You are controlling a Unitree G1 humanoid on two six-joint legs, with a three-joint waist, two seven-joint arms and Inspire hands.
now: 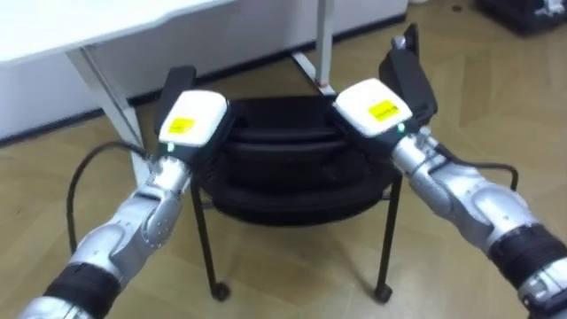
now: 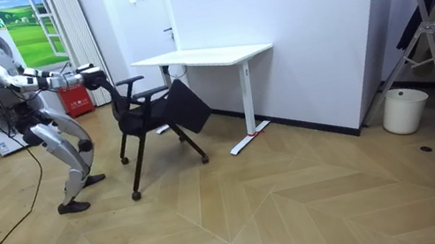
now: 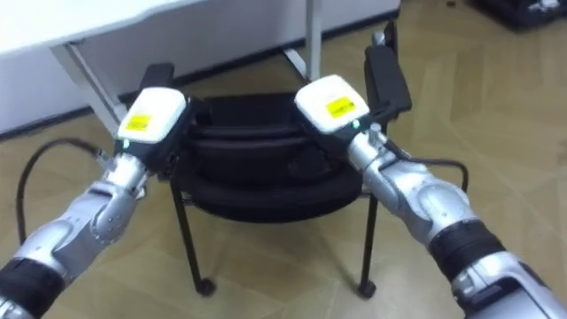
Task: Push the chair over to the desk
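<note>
While the robot leans forward on bent knees at the room view's left, both arms reach out level to the black armchair on thin metal legs [image 1: 292, 182]. In the eye views it stands mid-frame, just short of the white-topped counter on white legs [image 1: 89, 27] along the upper edge. The left hand [image 1: 190, 122] and right hand [image 1: 376, 106] sit at the top of the backrest, one toward each corner, probably so the push runs straight without swinging the chair. Their white backs hide the fingers, so I cannot tell whether they curl over the rail. With the seat facing the counter, a forward shove should tuck it underneath.
</note>
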